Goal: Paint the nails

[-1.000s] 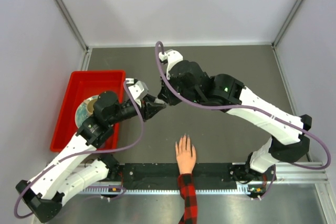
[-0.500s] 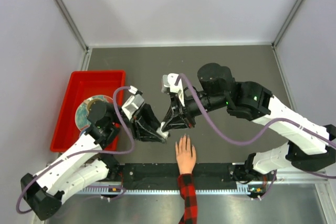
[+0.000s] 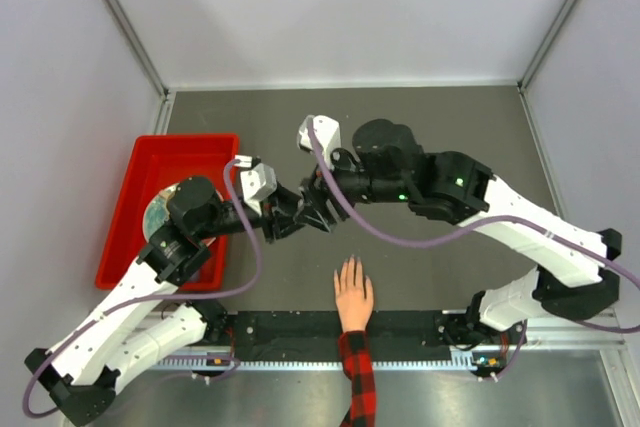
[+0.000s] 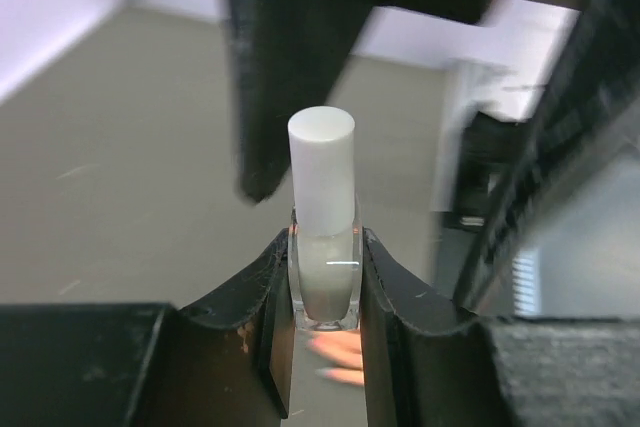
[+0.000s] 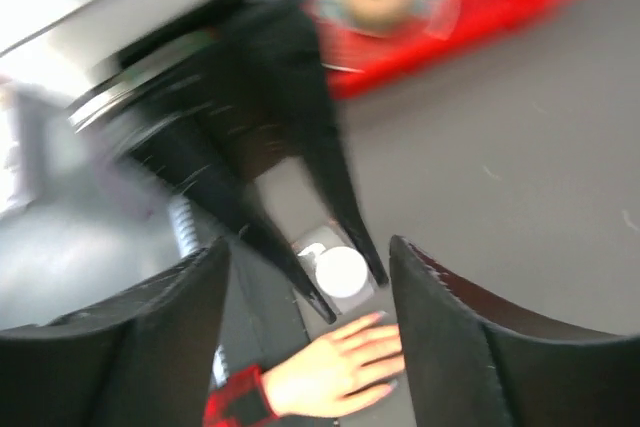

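Over the middle of the table [image 3: 430, 127], the left gripper [image 3: 288, 217] is clamped on a small glass bottle [image 4: 322, 282], its white cap [image 4: 321, 167] facing the right gripper [image 3: 318, 209]. That one's jaws stand apart, either side of the cap. By the near edge a hand [image 3: 353, 295] lies flat, nails [image 3: 349, 265] pointing towards the bottle, apart from it. Off left sits a red bin [image 3: 130, 207].

The left arm [image 3: 120, 312] and the right arm [image 3: 520, 222] both wear smooth white shells between bulky rounded black joint housings, each trailed by a looping mauve-grey cable [image 3: 258, 247] and ending in matte black, tapering fingers [image 4: 250, 317] with slightly scuffed edges.
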